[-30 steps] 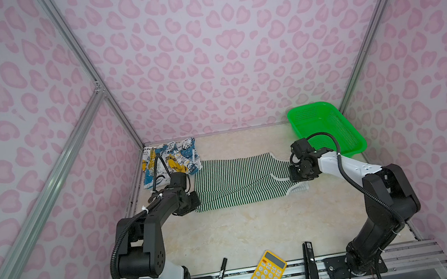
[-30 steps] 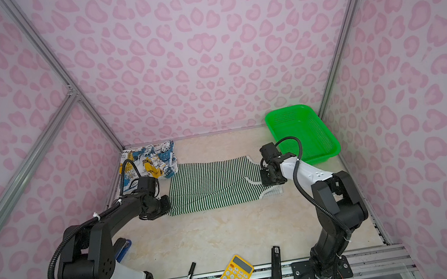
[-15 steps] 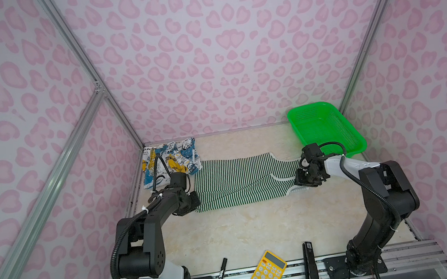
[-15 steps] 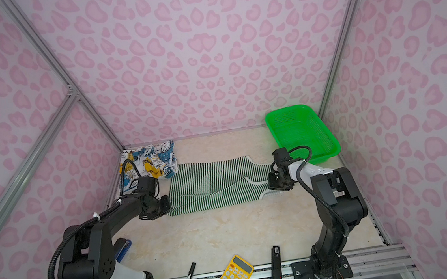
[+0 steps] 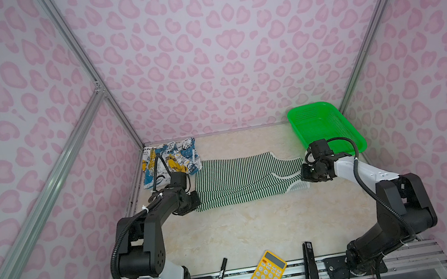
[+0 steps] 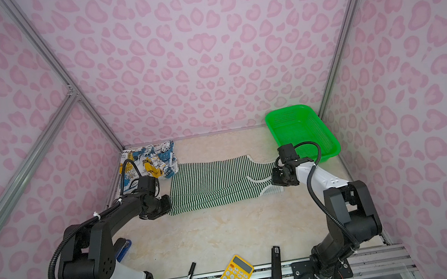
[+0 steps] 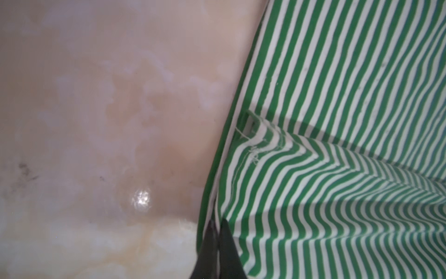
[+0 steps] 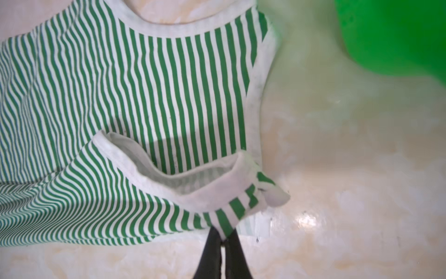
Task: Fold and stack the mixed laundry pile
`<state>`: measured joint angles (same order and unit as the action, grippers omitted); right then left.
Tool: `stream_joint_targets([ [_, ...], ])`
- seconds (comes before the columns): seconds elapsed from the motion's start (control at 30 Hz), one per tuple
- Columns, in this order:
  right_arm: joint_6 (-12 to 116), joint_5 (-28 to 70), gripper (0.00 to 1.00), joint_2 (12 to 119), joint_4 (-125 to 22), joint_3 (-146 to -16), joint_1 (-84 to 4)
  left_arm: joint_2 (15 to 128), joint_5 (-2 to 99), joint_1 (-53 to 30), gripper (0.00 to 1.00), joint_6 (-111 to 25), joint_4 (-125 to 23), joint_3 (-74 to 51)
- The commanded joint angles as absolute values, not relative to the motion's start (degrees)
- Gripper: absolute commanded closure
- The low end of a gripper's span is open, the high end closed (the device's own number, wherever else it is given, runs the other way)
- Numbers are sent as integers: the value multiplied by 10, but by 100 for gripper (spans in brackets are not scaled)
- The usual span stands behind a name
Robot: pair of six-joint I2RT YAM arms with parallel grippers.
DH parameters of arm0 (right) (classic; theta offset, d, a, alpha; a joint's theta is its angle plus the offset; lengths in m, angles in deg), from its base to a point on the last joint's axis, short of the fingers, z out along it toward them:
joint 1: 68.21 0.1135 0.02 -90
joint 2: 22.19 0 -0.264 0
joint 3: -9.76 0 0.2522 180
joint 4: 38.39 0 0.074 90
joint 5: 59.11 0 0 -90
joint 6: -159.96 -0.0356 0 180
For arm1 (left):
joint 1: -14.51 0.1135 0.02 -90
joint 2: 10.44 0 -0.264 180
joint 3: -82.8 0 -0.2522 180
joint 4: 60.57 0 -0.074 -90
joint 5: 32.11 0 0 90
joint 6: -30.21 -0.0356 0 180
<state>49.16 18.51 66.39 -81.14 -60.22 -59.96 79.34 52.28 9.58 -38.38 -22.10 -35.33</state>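
Printed white shirt [image 5: 170,161] bunched at back left of table [image 5: 244,232]. Left pincer [image 7: 218,225] clenched on left hem of striped green shirt [image 5: 239,179], spread out mid-table. Right pincer [image 8: 223,238] clamped on its shoulder strap. Green basket [image 5: 324,129] back right.
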Motion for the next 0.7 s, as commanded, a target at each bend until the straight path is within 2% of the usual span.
stream_joint_targets([
  [0.0,499,211,100,636,-864,-590,-599,798,522,96,97,-380,-230,-347],
  [0.33,430,231,100,517,-881,-465,-577,802,515,96,97,-378,-233,-349],
  [0.53,386,223,100,533,-832,-412,-575,809,510,96,97,-379,-234,-348],
  [0.67,386,229,80,540,-839,-411,-576,809,510,96,97,-382,-229,-342],
])
